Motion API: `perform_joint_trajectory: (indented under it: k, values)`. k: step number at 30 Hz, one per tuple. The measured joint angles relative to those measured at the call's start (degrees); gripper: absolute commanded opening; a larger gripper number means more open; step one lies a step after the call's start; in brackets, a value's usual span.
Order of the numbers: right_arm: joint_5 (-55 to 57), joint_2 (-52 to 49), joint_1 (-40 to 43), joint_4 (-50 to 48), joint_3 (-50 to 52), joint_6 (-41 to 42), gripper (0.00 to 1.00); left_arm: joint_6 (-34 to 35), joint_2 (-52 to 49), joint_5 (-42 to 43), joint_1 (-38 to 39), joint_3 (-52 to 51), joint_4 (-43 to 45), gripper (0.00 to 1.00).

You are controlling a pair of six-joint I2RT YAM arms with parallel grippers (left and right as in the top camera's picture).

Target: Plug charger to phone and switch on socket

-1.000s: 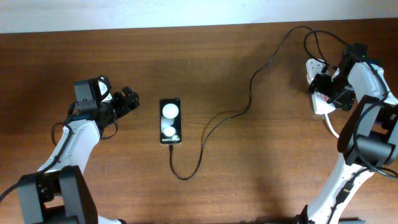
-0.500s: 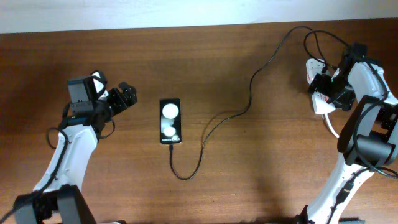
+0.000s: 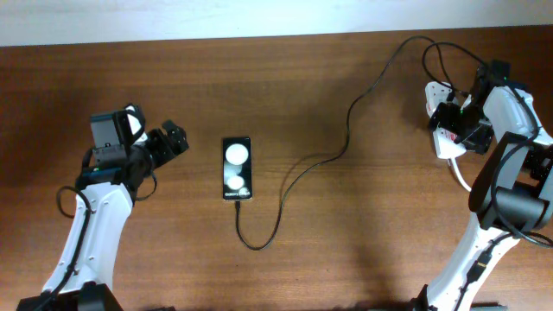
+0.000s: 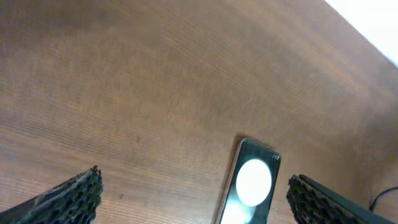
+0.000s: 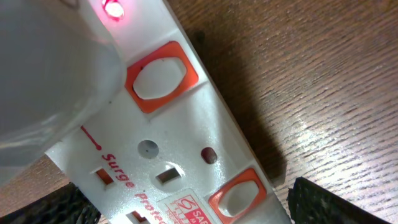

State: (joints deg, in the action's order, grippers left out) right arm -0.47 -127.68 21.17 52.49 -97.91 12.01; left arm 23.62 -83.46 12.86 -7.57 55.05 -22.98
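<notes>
- The left tool point(image 3: 171, 138) hovers above the worktop point(image 3: 363, 250) with its fingers spread wide.
- The phone point(image 3: 237, 168) lies flat at the left tool's 3 o'clock, apart from it.
- The charger point(image 3: 346, 130) cable meets the phone's 6 o'clock end, loops, then runs toward 2 o'clock to the socket point(image 3: 444, 149).
- The right tool point(image 3: 448, 121) sits just over the socket, fingers wide apart.
- A red lamp point(image 5: 112, 7) glows on the socket.
</notes>
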Motion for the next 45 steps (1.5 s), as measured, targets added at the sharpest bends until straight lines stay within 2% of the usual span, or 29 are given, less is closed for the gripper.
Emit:
perform_joint_trajectory:
  k: [3, 11, 15, 17, 25, 29, 45]
  values:
    - [0.0, 0.0, 0.0, 0.0, 0.0, 0.0, 0.99, 0.0, 0.3, -1.4, 0.0, -0.2, -4.9, 0.99]
    - [0.1, 0.0, 0.0, 0.0, 0.0, 0.0, 0.99, -1.9, 1.0, -6.7, 5.6, -4.2, -3.0, 0.99]
    - [0.2, 0.0, 0.0, 0.0, 0.0, 0.0, 0.99, -5.3, 2.7, -7.8, 8.9, -7.2, 3.0, 0.99]
    - [0.2, 0.0, 0.0, 0.0, 0.0, 0.0, 0.99, -6.1, 3.6, -7.8, 10.0, -9.4, 9.1, 0.99]
    - [0.2, 0.0, 0.0, 0.1, 0.0, 0.0, 0.99, -6.6, 8.0, -7.7, 12.3, -24.3, 31.9, 0.99]
    - [0.2, 0.0, 0.0, 0.1, 0.0, -0.1, 0.99, -6.7, 11.1, -7.7, 12.3, -31.9, 39.0, 0.99]
    - [0.2, 0.0, 0.0, 0.1, 0.0, 0.0, 0.99, -6.8, 20.3, -7.8, 12.3, -46.9, 45.7, 0.99]
